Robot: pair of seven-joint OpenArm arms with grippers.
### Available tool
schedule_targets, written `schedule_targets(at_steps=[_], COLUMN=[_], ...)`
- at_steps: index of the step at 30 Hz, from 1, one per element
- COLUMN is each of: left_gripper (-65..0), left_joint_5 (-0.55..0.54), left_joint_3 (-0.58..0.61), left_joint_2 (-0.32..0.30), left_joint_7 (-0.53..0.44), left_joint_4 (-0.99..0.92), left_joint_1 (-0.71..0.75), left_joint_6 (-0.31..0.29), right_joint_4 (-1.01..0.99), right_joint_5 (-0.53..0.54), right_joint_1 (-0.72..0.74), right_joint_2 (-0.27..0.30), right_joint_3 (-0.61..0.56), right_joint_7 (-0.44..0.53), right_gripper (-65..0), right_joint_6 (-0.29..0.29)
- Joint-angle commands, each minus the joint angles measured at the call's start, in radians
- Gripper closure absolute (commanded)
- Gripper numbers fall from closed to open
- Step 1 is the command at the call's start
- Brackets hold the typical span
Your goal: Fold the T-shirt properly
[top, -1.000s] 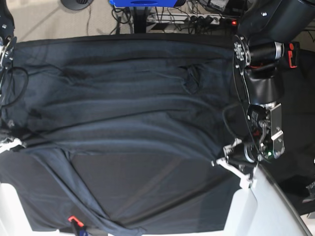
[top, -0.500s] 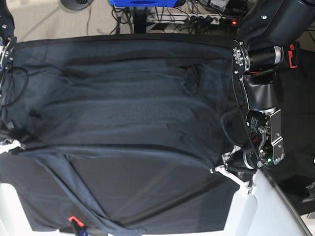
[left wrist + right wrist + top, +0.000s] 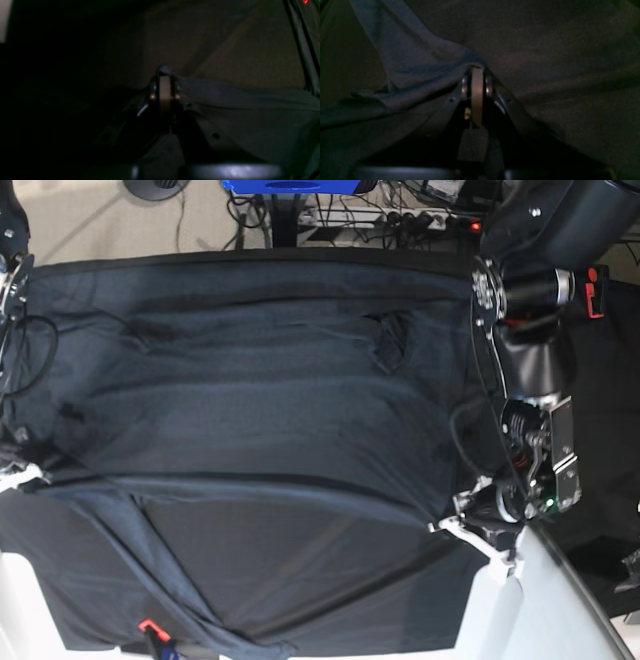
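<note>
Left wrist: I find the left gripper (image 3: 163, 71) fingers clenched on the T-shirt (image 3: 250, 110) edge. Right wrist: the right gripper (image 3: 477, 68) likewise grasps T-shirt fabric. Base: the T-shirt lies spread across the table (image 3: 300, 580), its near edge pinched at both sides.

The base view is evenly lit from above and mostly sharp, but the wrinkled dark charcoal-grey knit T-shirt (image 3: 260, 400) hardly separates from the black cloth around it. Both wrist views are very dim and grainy. In the left wrist view the left half is almost black. The right wrist view is slightly brighter, perhaps lit from the upper left, with soft focus on near parts.
</note>
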Motion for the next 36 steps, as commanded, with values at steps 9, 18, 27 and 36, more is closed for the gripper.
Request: schedule_targets(at_steps=[9,18,27,36], left_gripper=[0.0,0.0,0.0,0.0], left_joint_5=[-0.034,-0.390,-0.394,-0.394], left_joint_3=[0.000,0.009,0.009,0.011], left_joint_2=[-0.005,-0.103,-0.106,-0.106], left_joint_7=[-0.013,-0.013,0.109,0.109], left_joint_4=[0.080,0.107,0.300,0.324], left_joint_1=[0.106,0.203,0.290,0.344], left_joint_6=[-0.001,-0.001,0.036,0.036], right_joint_4=[0.013,0.043,0.043,0.135], right_joint_5=[0.009,0.010,0.012,0.017], right_joint_1=[0.002,-0.038,-0.060,-0.127], right_joint_2=[0.022,0.023,0.029,0.025], right_joint_3=[0.001,0.005,0.011,0.024], right_joint_7=[-0.028,-0.044,-0.044,-0.091], right_gripper=[0.0,0.0,0.0,0.0], right_joint_6=[0.002,0.002,0.002,0.002])
